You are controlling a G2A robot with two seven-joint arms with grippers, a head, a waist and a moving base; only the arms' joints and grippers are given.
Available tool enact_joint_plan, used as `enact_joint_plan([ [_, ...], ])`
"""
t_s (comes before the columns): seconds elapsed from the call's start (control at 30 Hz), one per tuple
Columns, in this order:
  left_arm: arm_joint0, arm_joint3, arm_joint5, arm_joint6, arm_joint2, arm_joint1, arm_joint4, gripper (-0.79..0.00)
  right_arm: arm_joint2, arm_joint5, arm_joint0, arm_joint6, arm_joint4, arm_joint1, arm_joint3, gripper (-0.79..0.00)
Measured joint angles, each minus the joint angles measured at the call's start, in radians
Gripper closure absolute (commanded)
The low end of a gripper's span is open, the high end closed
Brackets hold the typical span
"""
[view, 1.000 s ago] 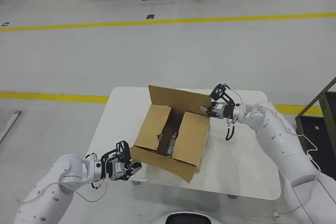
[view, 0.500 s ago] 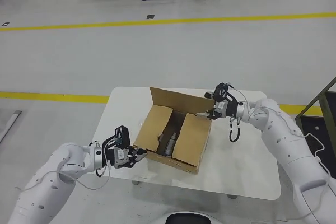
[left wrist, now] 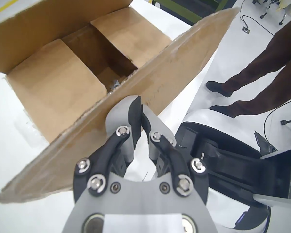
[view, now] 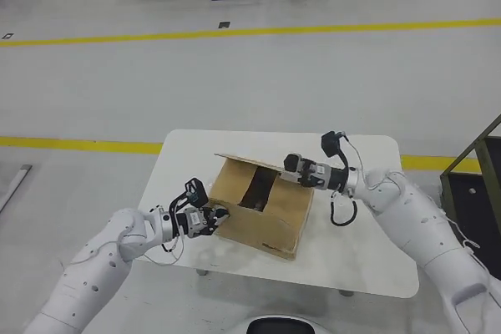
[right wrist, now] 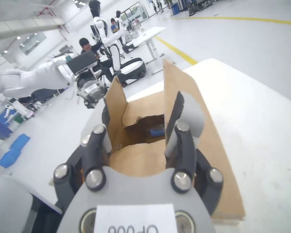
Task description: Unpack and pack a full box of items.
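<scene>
The cardboard box (view: 267,209) sat skewed on the white table (view: 367,250), toward the near edge on my left side. My left gripper (left wrist: 139,109) was shut and pressed against the outer face of the near long flap (left wrist: 165,73), which stood half raised and leaned over the opening. My right gripper (right wrist: 140,120) hung above the opposite corner with its fingers spread. One pad (right wrist: 174,112) lay against the far long flap (right wrist: 208,146), and it gripped nothing. The two short inner flaps (left wrist: 55,88) were already folded in, leaving a dark gap where a blue item (right wrist: 157,132) showed.

I read the step as laying the long flaps over the short ones. To do it well, I would have swung the left wrist in an arc about the flap's crease. A straight push would likely have slid the light box. The right pad should have pressed its flap down broad side first and steadied the box. One flap ought to land before the other, so the edges would not collide.

Room was tight on the near side. The box's near corner lay near the table's edge, with the left gripper just beside it. Bare table lay open on my right, and the green-framed rack (view: 484,167) stood well apart.
</scene>
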Motion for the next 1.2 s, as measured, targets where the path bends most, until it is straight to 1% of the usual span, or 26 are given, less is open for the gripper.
enact_joint_plan([
  [0.03,-0.009,0.019,0.002,0.010,0.010,-0.006,0.008,-0.099,-0.010,0.000,0.000,0.035,0.049,-0.003,0.020,0.000],
  [0.1,-0.022,0.045,0.005,0.022,0.024,-0.013,0.015,-0.108,-0.023,0.000,0.007,0.082,0.107,-0.010,0.059,0.000],
  [0.13,-0.030,0.061,0.012,0.028,0.032,-0.018,0.025,-0.080,-0.033,0.000,0.012,0.108,0.135,-0.017,0.087,0.000],
  [0.17,-0.036,0.072,0.023,0.031,0.037,-0.022,0.037,0.000,-0.041,0.000,0.017,0.127,0.149,-0.023,0.109,0.000],
  [0.23,-0.047,0.090,0.063,0.043,0.046,-0.030,0.061,0.000,-0.060,0.009,0.033,0.159,0.160,-0.039,0.157,0.000],
  [0.3,-0.055,0.097,0.084,0.053,0.053,-0.036,0.072,0.000,-0.074,0.033,0.048,0.172,0.151,-0.052,0.188,0.000],
  [0.33,-0.060,0.101,0.087,0.054,0.058,-0.039,0.085,-0.034,-0.084,0.055,0.059,0.176,0.133,-0.061,0.205,0.000],
  [0.37,-0.063,0.107,0.090,0.052,0.061,-0.041,0.092,-0.043,-0.090,0.073,0.067,0.173,0.113,-0.067,0.215,0.000],
  [0.4,-0.066,0.113,0.096,0.048,0.064,-0.043,0.098,-0.022,-0.096,0.088,0.075,0.167,0.092,-0.073,0.221,0.000],
  [0.43,-0.069,0.122,0.106,0.044,0.068,-0.046,0.105,-0.022,-0.105,0.101,0.082,0.157,0.062,-0.081,0.225,0.000],
  [0.47,-0.071,0.129,0.114,0.042,0.070,-0.048,0.108,-0.025,-0.111,0.107,0.088,0.149,0.036,-0.086,0.225,0.000],
  [0.57,-0.077,0.145,0.133,0.033,0.075,-0.055,0.107,-0.071,-0.135,0.117,0.104,0.121,-0.075,-0.100,0.214,0.000],
  [0.63,-0.079,0.152,0.139,0.029,0.075,-0.058,0.105,-0.080,-0.149,0.131,0.107,0.089,-0.156,-0.108,0.208,0.000],
  [0.77,-0.080,0.161,0.147,0.020,0.073,-0.062,0.108,-0.074,-0.170,0.172,0.100,0.027,-0.288,-0.120,0.203,0.000],
  [0.8,-0.080,0.162,0.147,0.018,0.072,-0.063,0.108,-0.102,-0.173,0.178,0.097,0.015,-0.307,-0.123,0.205,0.000],
  [0.83,-0.080,0.162,0.148,0.017,0.070,-0.063,0.110,-0.219,-0.176,0.185,0.097,0.003,-0.331,-0.126,0.208,0.000],
  [0.87,-0.081,0.161,0.147,0.016,0.067,-0.063,0.112,-0.262,-0.176,0.189,0.097,-0.006,-0.346,-0.128,0.210,0.000],
  [0.9,-0.081,0.159,0.146,0.016,0.063,-0.062,0.116,-0.422,-0.176,0.191,0.096,-0.018,-0.355,-0.130,0.213,0.000],
  [0.97,-0.080,0.150,0.146,0.015,0.051,-0.059,0.130,-0.785,-0.168,0.188,0.097,-0.048,-0.365,-0.132,0.220,0.000],
  [1.1,-0.070,0.104,0.131,0.018,0.003,-0.044,0.151,-0.785,-0.134,0.162,0.110,-0.125,-0.374,-0.128,0.228,0.000],
  [1.2,-0.042,0.040,0.122,0.007,-0.060,-0.021,0.177,-0.785,-0.105,0.146,0.120,-0.159,-0.388,-0.118,0.228,0.000],
])
